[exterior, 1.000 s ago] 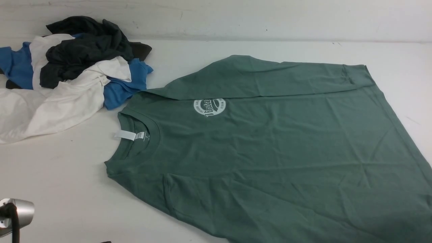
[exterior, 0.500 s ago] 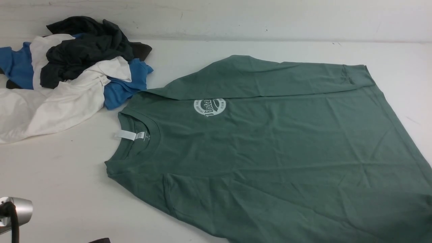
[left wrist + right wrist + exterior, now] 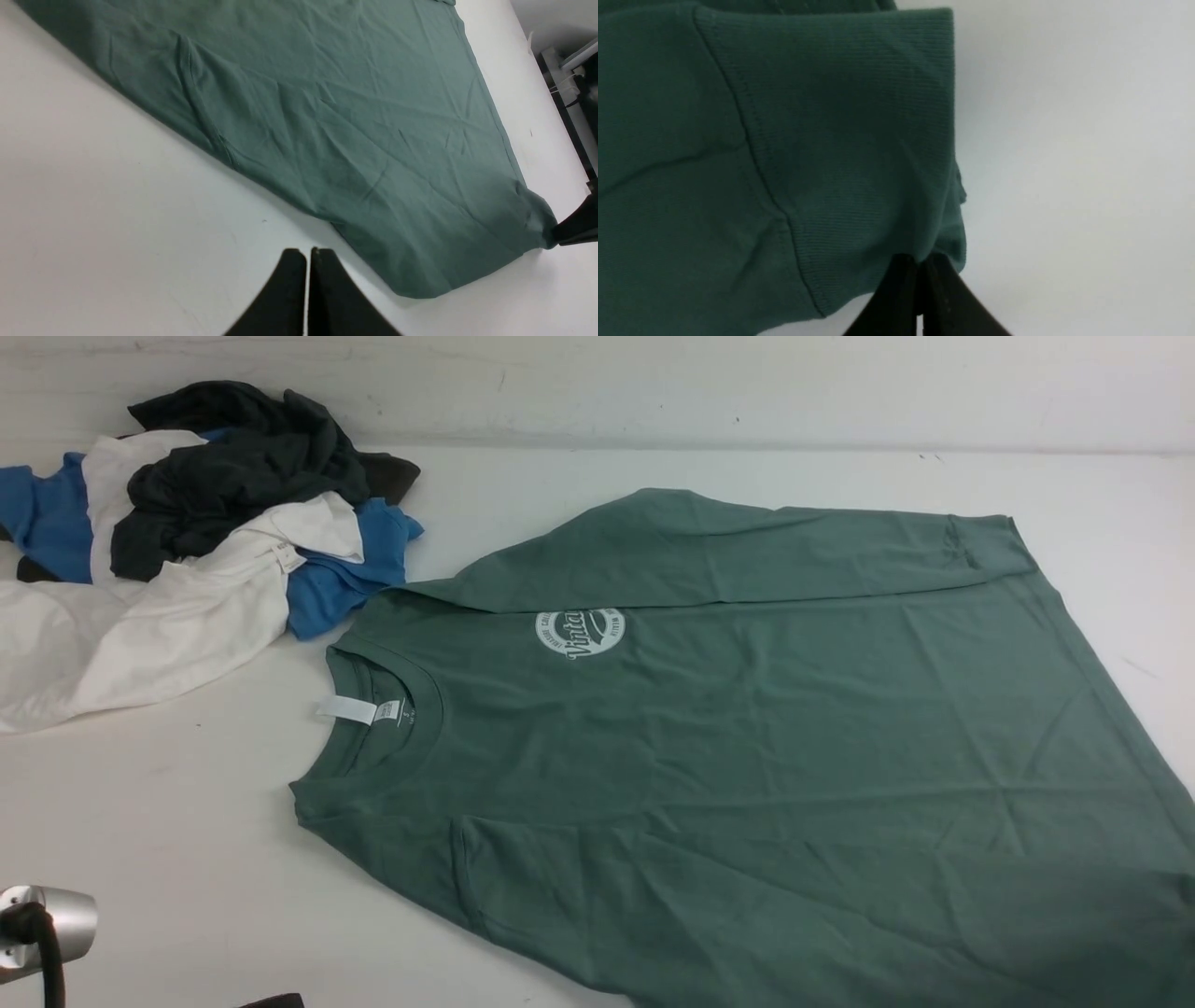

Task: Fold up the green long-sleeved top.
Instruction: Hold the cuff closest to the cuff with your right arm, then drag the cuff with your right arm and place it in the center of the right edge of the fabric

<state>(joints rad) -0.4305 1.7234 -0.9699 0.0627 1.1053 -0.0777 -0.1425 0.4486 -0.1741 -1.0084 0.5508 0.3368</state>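
The green long-sleeved top (image 3: 747, 737) lies flat on the white table, collar to the left, with its round white logo (image 3: 580, 633) and neck tag (image 3: 347, 710) showing. Its far sleeve (image 3: 747, 551) is folded across the body. My left gripper (image 3: 308, 252) is shut and empty over bare table, just short of the top's (image 3: 327, 116) near edge. My right gripper (image 3: 920, 261) is shut on the ribbed cuff (image 3: 859, 140) of a sleeve, at the cuff's corner. Neither gripper's jaws show plainly in the front view.
A heap of blue, white and dark grey garments (image 3: 187, 541) lies at the back left of the table (image 3: 140, 821). A silver part of my left arm (image 3: 47, 919) shows at the lower left corner. A wall runs along the back.
In the front view a dark tip still shows at the bottom edge and the silver arm part has shifted slightly. The top has not moved.
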